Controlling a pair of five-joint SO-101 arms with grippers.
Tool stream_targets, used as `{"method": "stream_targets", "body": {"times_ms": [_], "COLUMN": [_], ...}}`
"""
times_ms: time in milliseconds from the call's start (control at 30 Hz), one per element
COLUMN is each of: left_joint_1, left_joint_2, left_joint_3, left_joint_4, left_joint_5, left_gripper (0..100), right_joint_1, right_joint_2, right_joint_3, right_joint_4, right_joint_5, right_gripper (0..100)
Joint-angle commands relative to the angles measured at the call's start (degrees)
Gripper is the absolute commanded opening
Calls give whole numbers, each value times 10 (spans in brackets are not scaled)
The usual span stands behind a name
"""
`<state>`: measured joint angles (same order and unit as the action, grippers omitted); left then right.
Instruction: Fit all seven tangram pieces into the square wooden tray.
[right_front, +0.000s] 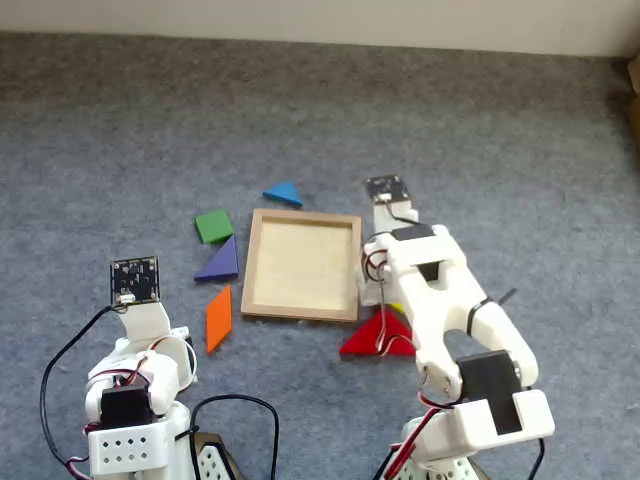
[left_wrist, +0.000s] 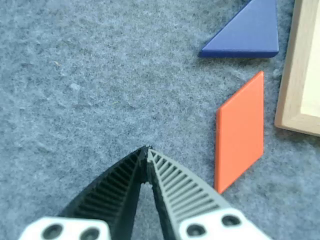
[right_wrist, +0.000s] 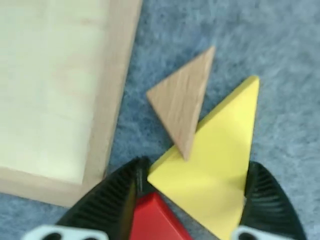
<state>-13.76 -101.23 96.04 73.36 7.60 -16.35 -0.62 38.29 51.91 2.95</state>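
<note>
The square wooden tray (right_front: 252, 270) lies mid-table with nothing in it. To its left are a green square (right_front: 213, 225), a dark blue triangle (right_front: 220, 262) and an orange parallelogram (right_front: 218, 318); a small blue triangle (right_front: 284, 193) lies behind it. My right gripper (right_wrist: 195, 180) is by the tray's right rim (right_wrist: 117, 95), one finger against each side of the yellow triangle (right_wrist: 215, 160). That triangle rests right beside the red triangle (right_wrist: 157, 220), and a plain wooden triangle (right_wrist: 182, 105) overlaps its edge. My left gripper (left_wrist: 146, 150) is shut and holds nothing, over carpet beside the orange parallelogram (left_wrist: 240, 130).
Grey carpet covers the whole table. The dark blue triangle (left_wrist: 247, 32) and the tray's corner (left_wrist: 295, 100) lie just beyond the orange piece. In the high view the right arm (right_front: 430, 280) covers the pieces right of the tray, apart from the red triangle (right_front: 375, 335).
</note>
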Motion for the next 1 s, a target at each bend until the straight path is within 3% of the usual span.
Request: {"method": "stream_targets", "body": {"times_ms": [0, 667, 867, 967], "left_joint_1": [7, 7, 7, 7], "left_joint_2": [0, 0, 0, 0], "left_joint_3": [13, 13, 13, 13], "left_joint_4": [2, 2, 2, 2], "left_joint_5": [-1, -1, -1, -1], "left_gripper": [6, 6, 6, 6], "right_joint_1": [8, 3, -58, -97], "right_joint_2": [-2, -143, -150, -149], "right_joint_3": [-28, -29, -102, -145], "right_joint_4": [-11, 45, 124, 143], "right_joint_5": [7, 5, -2, -47], "right_gripper": [228, 228, 228, 228]}}
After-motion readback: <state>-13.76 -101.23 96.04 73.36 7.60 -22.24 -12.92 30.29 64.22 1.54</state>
